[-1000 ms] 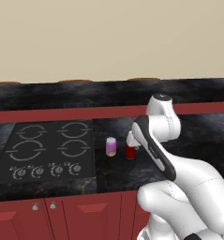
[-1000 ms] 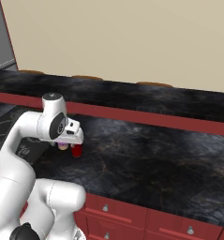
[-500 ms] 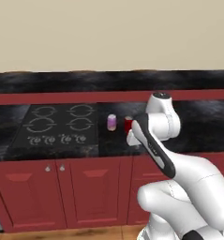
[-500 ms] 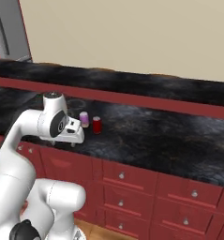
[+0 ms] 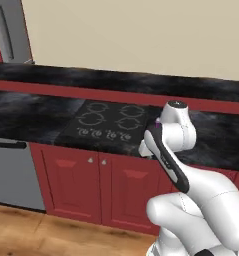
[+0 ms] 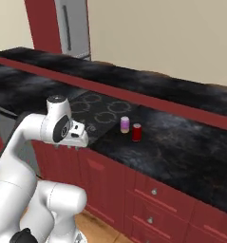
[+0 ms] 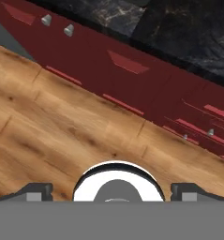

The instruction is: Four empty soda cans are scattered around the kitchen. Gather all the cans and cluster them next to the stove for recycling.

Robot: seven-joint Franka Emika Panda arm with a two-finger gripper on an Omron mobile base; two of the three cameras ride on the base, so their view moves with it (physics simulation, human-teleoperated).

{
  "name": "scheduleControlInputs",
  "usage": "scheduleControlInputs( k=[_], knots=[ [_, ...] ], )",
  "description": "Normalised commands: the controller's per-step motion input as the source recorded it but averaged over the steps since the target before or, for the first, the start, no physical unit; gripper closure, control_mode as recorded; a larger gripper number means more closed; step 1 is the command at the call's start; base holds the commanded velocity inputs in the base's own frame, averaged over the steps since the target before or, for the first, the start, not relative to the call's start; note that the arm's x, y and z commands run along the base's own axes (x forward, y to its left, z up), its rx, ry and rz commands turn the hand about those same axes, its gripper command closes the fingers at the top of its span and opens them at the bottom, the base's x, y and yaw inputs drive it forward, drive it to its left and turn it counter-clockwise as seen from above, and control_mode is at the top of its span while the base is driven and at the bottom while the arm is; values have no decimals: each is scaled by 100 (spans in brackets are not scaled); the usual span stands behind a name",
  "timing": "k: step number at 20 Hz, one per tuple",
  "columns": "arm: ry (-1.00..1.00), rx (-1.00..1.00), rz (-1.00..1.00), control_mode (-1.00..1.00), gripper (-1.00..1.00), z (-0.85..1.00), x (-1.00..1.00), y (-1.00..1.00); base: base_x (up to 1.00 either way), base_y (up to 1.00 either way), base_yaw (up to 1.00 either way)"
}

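Black marbled countertop (image 6: pixel 181 142) runs along the dark red cabinets (image 5: pixel 116 185), and the stove (image 6: pixel 98 111) is set flat into it, a black cooktop with thin white ring markings and a row of small knobs near its front edge. In the right base view 2 soda cans stand upright on the counter just beside the stove's right edge: a purple can (image 6: pixel 125 125) with a silver top, and a red can (image 6: pixel 137 132) close to its right, a narrow gap between them. In the left base view a sliver of purple (image 5: pixel 157 120) shows at the edge of the arm's upper joint, with the stove (image 5: pixel 108 121) just to its left; the rest of that spot is hidden behind the arm.

The gripper (image 7: pixel 111 190) is pulled back from the counter, out in front of the cabinet doors and a little above the height of the counter top. The hand view looks down past its 2 dark fingertips (image 7: pixel 34 191) onto the light wood plank floor (image 7: pixel 52 126) and the red cabinet fronts (image 7: pixel 132 79) with their small knobs. The fingertips sit at opposite ends of that view's bottom edge, so the claw stands spread wide, with nothing between them and nothing held.

A grey appliance front (image 5: pixel 11 175) sits under the counter left of the cabinets, and a tall grey refrigerator (image 6: pixel 74 28) stands behind the left part of the counter, against the cream wall (image 5: pixel 141 35).
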Motion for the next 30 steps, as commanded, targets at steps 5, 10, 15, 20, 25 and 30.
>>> scheduleControlInputs(
  k=[5,10,15,20,25,30],
  knots=[
    [0,0,0,100,-100,0,0,0,-6,0,50],
    [0,0,0,100,-100,0,0,0,0,0,50],
    [0,0,0,100,-100,0,0,0,0,0,50],
    [0,0,0,100,-100,0,0,0,-1,0,50],
    [0,0,0,100,-100,0,0,0,0,0,50],
    [0,0,0,100,-100,0,0,0,0,1,50]
  ],
)
